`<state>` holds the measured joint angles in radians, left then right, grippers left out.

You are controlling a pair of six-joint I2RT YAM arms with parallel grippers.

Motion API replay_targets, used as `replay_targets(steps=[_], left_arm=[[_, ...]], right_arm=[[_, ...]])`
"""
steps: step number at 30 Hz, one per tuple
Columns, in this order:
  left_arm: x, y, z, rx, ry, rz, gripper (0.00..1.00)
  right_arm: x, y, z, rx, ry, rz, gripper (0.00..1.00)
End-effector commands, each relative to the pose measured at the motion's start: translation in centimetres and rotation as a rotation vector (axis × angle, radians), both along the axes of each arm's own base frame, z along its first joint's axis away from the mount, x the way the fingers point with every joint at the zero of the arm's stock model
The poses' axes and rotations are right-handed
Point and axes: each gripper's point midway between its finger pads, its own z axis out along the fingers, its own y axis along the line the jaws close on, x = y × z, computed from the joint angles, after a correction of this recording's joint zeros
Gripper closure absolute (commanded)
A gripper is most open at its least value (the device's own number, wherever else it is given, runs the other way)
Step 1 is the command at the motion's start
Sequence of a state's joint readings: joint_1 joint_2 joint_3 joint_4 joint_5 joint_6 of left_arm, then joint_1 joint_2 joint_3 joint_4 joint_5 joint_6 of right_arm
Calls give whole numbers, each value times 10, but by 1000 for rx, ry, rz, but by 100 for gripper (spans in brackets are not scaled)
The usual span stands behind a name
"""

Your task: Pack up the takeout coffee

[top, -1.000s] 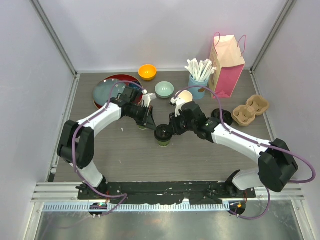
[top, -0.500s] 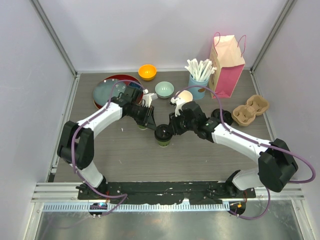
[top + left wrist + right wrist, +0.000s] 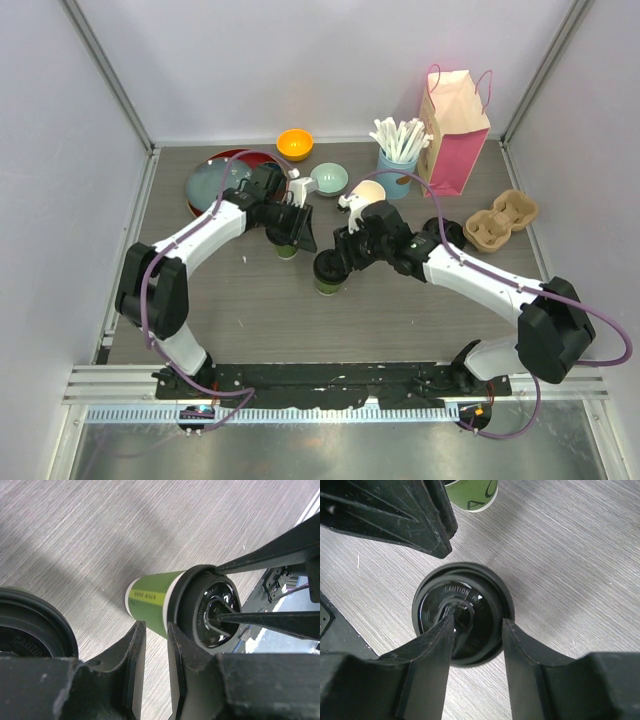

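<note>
One cup [image 3: 324, 273] lidded, second cup [image 3: 287, 251] partly hidden

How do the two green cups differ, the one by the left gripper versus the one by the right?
Left cup stands farther back and left; right cup sits forward, nearer centre. From above, the left cup's lid is hidden under the left gripper; the right cup's black lid shows. The right gripper has its fingers over its lid; the left cup's lid lies beside the left gripper's fingers. Both upright, green, black-lidded.
</note>
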<state>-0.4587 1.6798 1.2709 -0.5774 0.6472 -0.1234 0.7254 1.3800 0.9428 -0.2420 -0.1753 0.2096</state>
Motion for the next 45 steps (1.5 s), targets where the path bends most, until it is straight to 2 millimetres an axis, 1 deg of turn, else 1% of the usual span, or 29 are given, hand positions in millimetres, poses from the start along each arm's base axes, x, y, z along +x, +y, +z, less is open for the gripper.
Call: replay_targets(steps=[1,3,6,7,8,9,10,12,13,15,16,17,18,19,20,21,23,24,25,26,27,28,29,30,31,33,35,39,45], left_arm=[[13,-9,29,-46,-90,-11,72],[14,-8,31,-43,-95,-7,72],[15,-9,36,-48,-112,-10,72],[16,-9,36,-48,-112,-6,72],[16,-9,37,-46,-116,-8,72],[17,-8,38,-43,-115,-6,72],[16,-8,38,-39,-118,-8,72],[18,-6,43,-37,-132,-4,71],[18,-5,44,-37,-136,-5,71],[17,-3,54,-41,-148,-10,69],[18,-1,58,-43,-150,-8,69],[20,-1,68,-52,-171,-13,68],[20,4,72,-51,-163,-7,65],[20,6,80,-64,-171,-8,63],[23,9,90,-72,-191,-7,61],[26,18,92,-68,-183,16,55],[30,29,103,-79,-203,39,49],[37,44,105,-73,-209,77,44],[41,52,107,-70,-215,100,41],[44,61,108,-65,-223,128,39],[52,77,109,-61,-223,176,36],[53,85,108,-57,-219,196,34],[55,92,107,-52,-217,213,33],[58,104,107,-42,-223,238,28],[58,109,103,-34,-218,249,26],[61,122,102,-22,-226,283,25],[62,129,99,-20,-223,298,25],[61,136,100,-41,-214,309,25],[61,134,102,-79,-191,300,25]], right_arm=[[2,-3,14,-25,-30,0,48],[5,-2,20,-27,-57,13,46],[11,0,37,-24,-110,35,43],[12,5,47,-10,-130,53,43],[13,6,50,-8,-137,65,43],[12,7,51,-20,-145,89,43],[13,11,60,-14,-158,108,42],[11,11,61,-31,-160,140,42],[10,14,69,-30,-193,189,42],[-2,17,78,-26,-220,295,42],[-6,19,83,-44,-289,401,42],[-24,26,88,6,-302,527,42],[-32,26,90,9,-330,594,39],[-40,27,88,6,-362,667,37],[-41,28,87,-16,-429,739,36],[-41,29,84,-33,-450,770,34],[-40,33,74,-73,-482,841,34],[-38,33,68,-96,-481,854,34],[-33,36,62,-117,-477,865,34],[-35,41,58,-138,-476,886,36],[-33,40,52,-174,-467,897,42],[-31,44,55,-189,-475,908,43],[-33,48,45,-212,-450,930,43],[-33,48,42,-232,-445,936,43],[-29,48,39,-256,-448,933,42],[-28,49,31,-277,-439,943,41],[-26,49,28,-291,-435,944,42],[-31,48,24,-299,-417,956,44],[-28,43,10,-348,-387,937,51]])
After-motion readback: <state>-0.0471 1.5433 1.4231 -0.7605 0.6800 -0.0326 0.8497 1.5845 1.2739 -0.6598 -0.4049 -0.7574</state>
